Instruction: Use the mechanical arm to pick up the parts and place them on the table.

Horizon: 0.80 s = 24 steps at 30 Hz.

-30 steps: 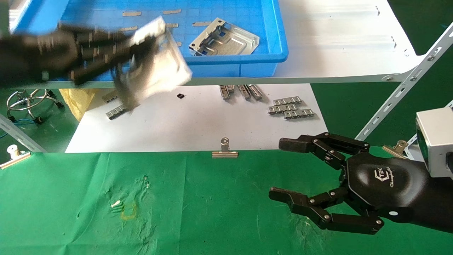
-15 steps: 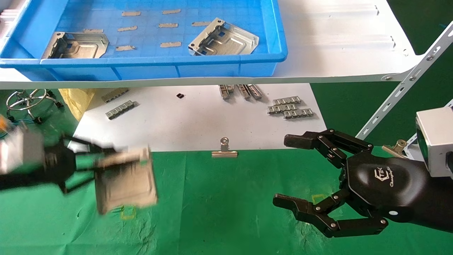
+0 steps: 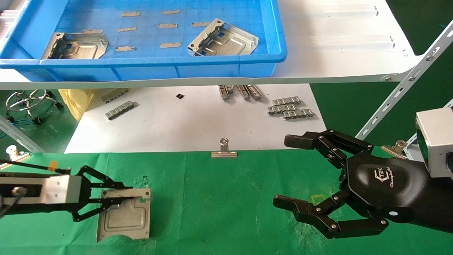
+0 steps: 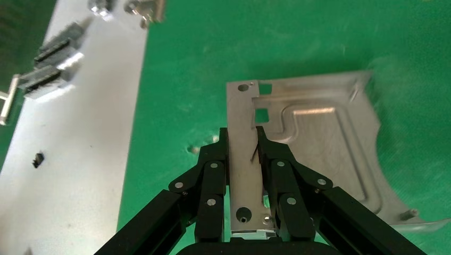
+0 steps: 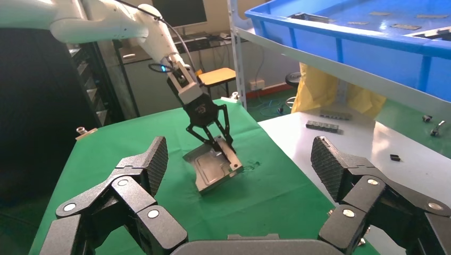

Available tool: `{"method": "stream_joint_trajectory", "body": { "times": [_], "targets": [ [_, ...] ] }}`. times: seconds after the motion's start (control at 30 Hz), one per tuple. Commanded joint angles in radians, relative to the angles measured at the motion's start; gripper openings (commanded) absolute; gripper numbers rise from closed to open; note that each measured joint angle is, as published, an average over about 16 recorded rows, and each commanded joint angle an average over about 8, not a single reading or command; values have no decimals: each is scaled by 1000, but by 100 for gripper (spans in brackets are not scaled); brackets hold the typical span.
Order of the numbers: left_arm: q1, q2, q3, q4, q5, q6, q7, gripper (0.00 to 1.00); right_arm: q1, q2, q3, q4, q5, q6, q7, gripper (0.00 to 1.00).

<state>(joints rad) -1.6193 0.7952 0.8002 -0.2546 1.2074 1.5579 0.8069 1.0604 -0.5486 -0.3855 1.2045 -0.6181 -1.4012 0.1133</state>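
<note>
My left gripper point(image 3: 122, 193) is shut on the folded rim of a silver ribbed part point(image 3: 124, 219) at the front left of the green cloth table point(image 3: 219, 212). In the left wrist view the fingers point(image 4: 215, 170) pinch the rim strip of the part point(image 4: 324, 143). The right wrist view shows the part point(image 5: 210, 167) tilted, its low edge on the cloth, under the left gripper point(image 5: 213, 135). Two more parts point(image 3: 76, 44) point(image 3: 223, 39) lie in the blue tray point(image 3: 159, 60). My right gripper point(image 3: 287, 171) is open and empty above the cloth at the right.
A white board point(image 3: 194, 124) behind the cloth carries small grey ribbed strips point(image 3: 290, 108). A binder clip point(image 3: 224, 150) sits at its front edge. A white shelf holds the tray; its slanted bracket point(image 3: 400, 95) runs down at the right.
My left gripper has carried the part from the tray's height down and forward to the green cloth at the front left. The right gripper has barely moved.
</note>
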Motion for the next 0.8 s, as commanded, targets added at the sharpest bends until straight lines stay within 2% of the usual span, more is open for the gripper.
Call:
{"method": "stream_joint_trajectory", "body": {
  "times": [0.03, 0.07, 0.33, 0.47, 0.57, 0.8],
  "targets": [
    [-13, 21, 18, 24, 25, -7, 27, 93, 0, 0, 0, 0, 0, 0, 0, 100],
    [-20, 27, 22, 35, 32, -10, 36, 100, 0, 0, 0, 0, 0, 0, 0, 100],
    [-58, 62, 31, 108, 44, -2, 90, 100, 0, 0, 0, 0, 0, 0, 0, 100],
    [-64, 65, 22, 136, 21, 22, 70, 100, 0, 0, 0, 0, 0, 0, 0, 100],
    [-57, 64, 5, 163, -19, 36, -8, 100, 0, 0, 0, 0, 0, 0, 0, 100],
    [19, 72, -81, 239, -172, 42, -280, 100, 0, 0, 0, 0, 0, 0, 0, 100]
  ]
}}
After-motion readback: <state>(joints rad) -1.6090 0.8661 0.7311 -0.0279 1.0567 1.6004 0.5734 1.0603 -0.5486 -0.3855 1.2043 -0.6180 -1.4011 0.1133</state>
